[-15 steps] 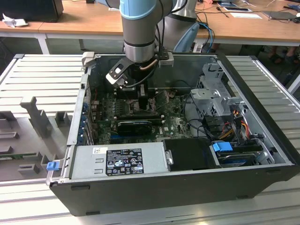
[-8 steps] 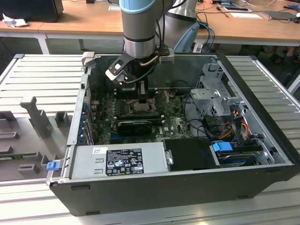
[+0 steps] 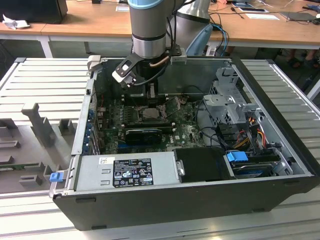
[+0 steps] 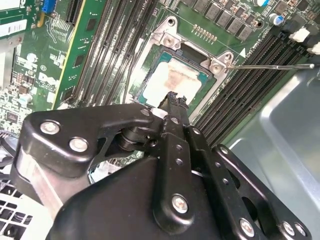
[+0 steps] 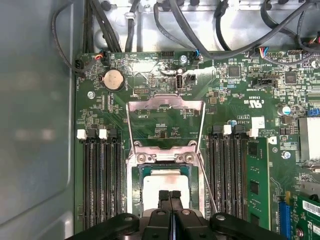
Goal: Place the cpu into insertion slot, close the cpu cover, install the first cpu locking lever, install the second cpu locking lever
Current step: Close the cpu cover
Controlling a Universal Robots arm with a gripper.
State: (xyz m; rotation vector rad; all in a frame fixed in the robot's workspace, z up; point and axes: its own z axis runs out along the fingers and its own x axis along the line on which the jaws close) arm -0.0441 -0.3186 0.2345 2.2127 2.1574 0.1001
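The cpu (image 5: 162,184), a pale square chip with a smear on its face, lies flat in the insertion slot (image 5: 141,186) on the green board. In the second wrist view the cpu (image 4: 172,80) sits just beyond my fingertips. My gripper (image 5: 170,196) is shut with nothing in it, its tips right over the chip's near edge; I cannot tell whether they touch it. The cpu cover (image 5: 165,101), a thin silvery frame, stands swung open beyond the slot. A thin wire locking lever (image 4: 270,66) sticks out free beside the slot. In the exterior view the gripper (image 3: 150,100) hangs inside the open computer case.
Black memory slots (image 5: 100,180) flank the socket on both sides. A grey power supply (image 3: 125,170) and a black card (image 3: 145,134) lie toward the case front. A metal drive cage (image 3: 230,105) and cables (image 3: 250,135) fill the exterior view's right.
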